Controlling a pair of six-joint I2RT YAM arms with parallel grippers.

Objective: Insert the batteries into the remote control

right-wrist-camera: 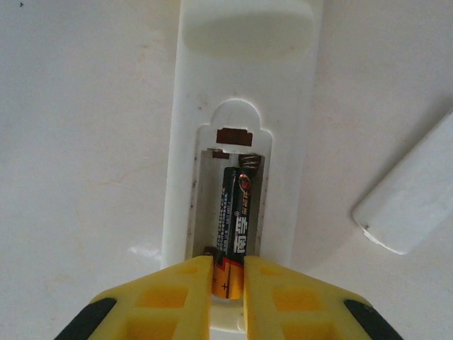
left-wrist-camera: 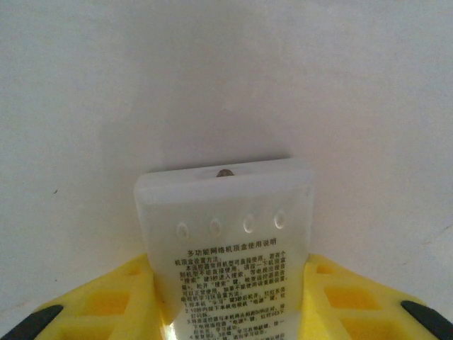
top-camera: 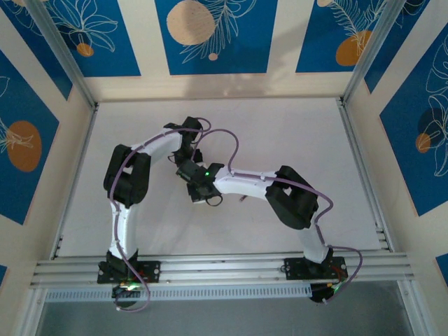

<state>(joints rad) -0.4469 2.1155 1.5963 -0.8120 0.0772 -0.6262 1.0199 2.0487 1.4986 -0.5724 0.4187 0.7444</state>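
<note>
Inside the remote control (right-wrist-camera: 177, 142) your left gripper (left-wrist-camera: 228, 268) clamps, right gripper (right-wrist-camera: 228, 265) pinches 1 slick, light battery (right-wrist-camera: 239, 212) end-on (half-seated, maybe).

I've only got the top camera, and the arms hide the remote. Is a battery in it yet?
Observer: Yes. On the right wrist view, one battery lies in the right half of the remote's open compartment, with the right jaws closed on its near end.
Operator: And the other half?
Observer: The left half looks empty.
Operator: Is the remote held?
Observer: The left wrist view shows the left jaws gripping one end of it, printed label facing up.
</note>
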